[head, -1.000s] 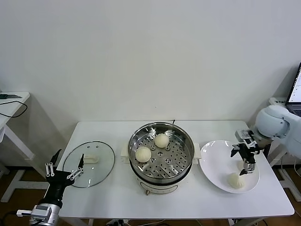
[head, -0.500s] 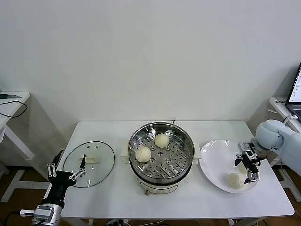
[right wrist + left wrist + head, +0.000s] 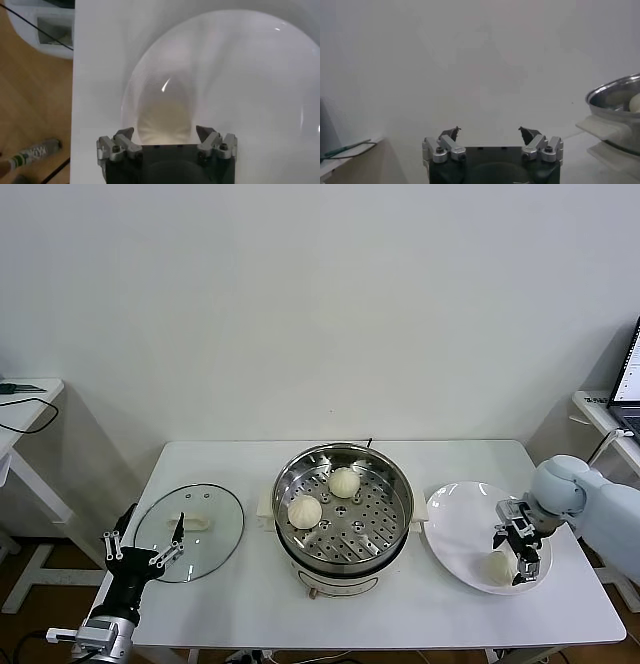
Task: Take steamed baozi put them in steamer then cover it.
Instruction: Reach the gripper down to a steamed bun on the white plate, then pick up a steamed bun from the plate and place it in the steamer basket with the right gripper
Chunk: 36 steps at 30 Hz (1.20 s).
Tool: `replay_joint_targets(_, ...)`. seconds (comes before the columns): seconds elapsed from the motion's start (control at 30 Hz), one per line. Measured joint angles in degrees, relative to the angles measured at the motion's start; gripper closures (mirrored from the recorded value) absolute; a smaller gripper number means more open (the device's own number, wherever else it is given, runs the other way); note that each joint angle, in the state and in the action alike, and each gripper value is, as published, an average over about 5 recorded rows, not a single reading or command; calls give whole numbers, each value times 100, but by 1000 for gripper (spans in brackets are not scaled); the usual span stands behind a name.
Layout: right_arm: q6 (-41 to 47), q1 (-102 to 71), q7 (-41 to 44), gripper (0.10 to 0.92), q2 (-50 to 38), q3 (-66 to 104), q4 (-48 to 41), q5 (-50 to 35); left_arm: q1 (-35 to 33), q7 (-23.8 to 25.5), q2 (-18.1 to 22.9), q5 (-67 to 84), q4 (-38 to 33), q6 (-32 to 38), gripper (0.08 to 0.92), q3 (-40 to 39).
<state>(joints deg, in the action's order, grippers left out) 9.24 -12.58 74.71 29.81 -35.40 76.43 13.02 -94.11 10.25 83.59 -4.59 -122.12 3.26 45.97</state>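
The steamer (image 3: 342, 548) stands mid-table with two steamed baozi (image 3: 344, 482) (image 3: 304, 511) on its perforated tray. Another baozi (image 3: 495, 567) lies on the white plate (image 3: 455, 529) at the right. My right gripper (image 3: 514, 552) is open and low over that plate, its fingers on either side of the bun; the right wrist view shows the baozi (image 3: 165, 112) between the spread fingertips of that gripper (image 3: 165, 132). The glass cover (image 3: 205, 544) lies flat on the table at the left. My left gripper (image 3: 140, 550) waits open just off the table's left front corner, holding nothing (image 3: 490, 133).
The plate's rim (image 3: 260, 60) sits close to the table's right edge, with floor beyond it. A side table with cables (image 3: 20, 399) stands far left. The steamer's rim (image 3: 615, 92) shows in the left wrist view.
My right gripper has come down and forward over the plate until its open fingers straddle the bun. The left arm has sunk slightly.
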Motion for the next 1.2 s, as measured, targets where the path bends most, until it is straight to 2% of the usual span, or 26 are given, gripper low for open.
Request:
replay_joint_targets(0.2, -9, -97, 14, 213, 36, 109, -36, 69, 6, 0, -2, -3, 7, 4, 177, -4)
replay_joint_targets(0.43, -15, -147, 11, 326, 75, 176, -67, 95, 33, -1, 2, -4, 33, 4, 177, -35)
replay_joint_targets(0.53, -15, -153, 10, 351, 81, 194, -70, 94, 42, -2, 0, -6, 42, 3, 177, -44)
replay_joint_targets(0.9, 6, 154, 69, 347, -94, 24, 57, -154, 53, -3, -3, -19, 28, -4, 177, -56)
replay_joint_targets(1.2, -60, 1548, 250, 347, -395, -806, 428, -753, 13, -6, -10, -21, -23, -12, 177, -56)
